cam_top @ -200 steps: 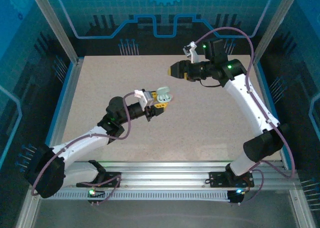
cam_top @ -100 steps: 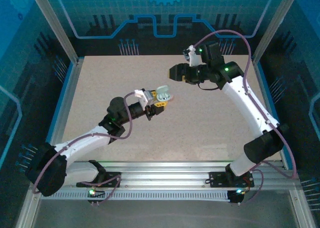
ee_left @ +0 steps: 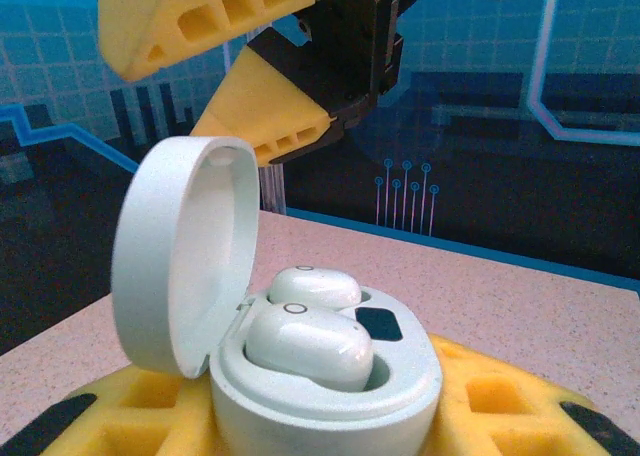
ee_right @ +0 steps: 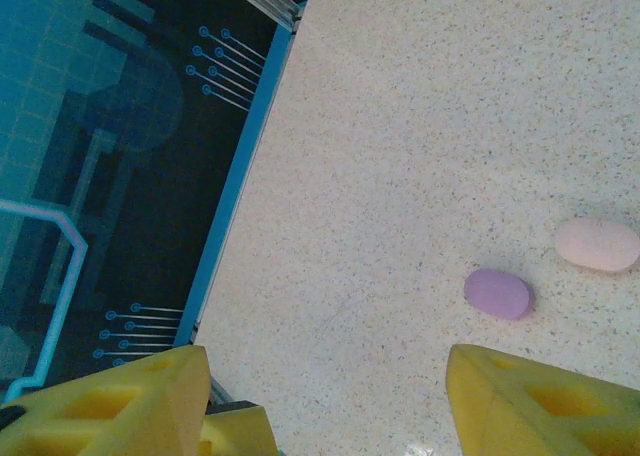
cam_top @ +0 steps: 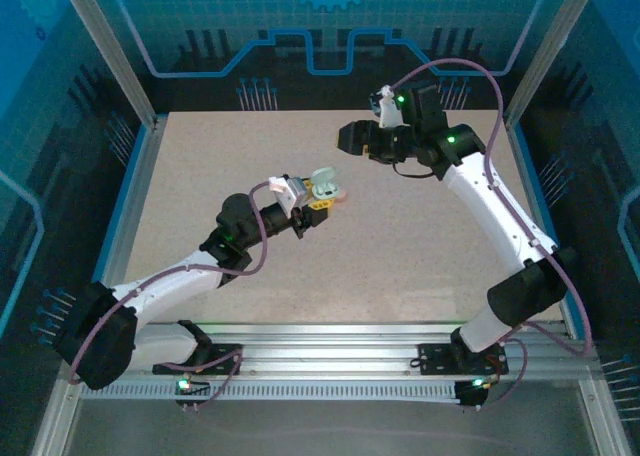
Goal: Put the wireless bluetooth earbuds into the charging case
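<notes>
The round plastic charging case (ee_left: 330,406) is pale mint-white, and the two shiny earbuds (ee_left: 308,344) in it are white. One pebble-shaped purple piece (ee_right: 497,293) lies by a pebble-shaped pink piece (ee_right: 597,244). The flat tabletop (ee_right: 400,126) is cream with tiny dark speckles.

left gripper (cam_top: 323,200): clamped, arm stretched forward | right gripper (cam_top: 349,136): jaws apart, arm bent leftward

Found smooth, glossy pale plastic on the charging case (ee_left: 330,416) seated between the left gripper's fingers (ee_left: 500,406), lid (ee_left: 180,256) likewise. Same high gloss on the two earbuds (ee_left: 310,344) inside. Noted matt yellow plastic, ribbed with open cells, on those fingers and on the right gripper's fingers (ee_right: 540,401). Beneath the right gripper's fingers, recorded a finely speckled, low-sheen table (ee_right: 400,126), plus a smooth satin purple piece (ee_right: 497,293) and pink piece (ee_right: 597,244). Logged brushed metal rails (cam_top: 330,338) back at the arm bases
</notes>
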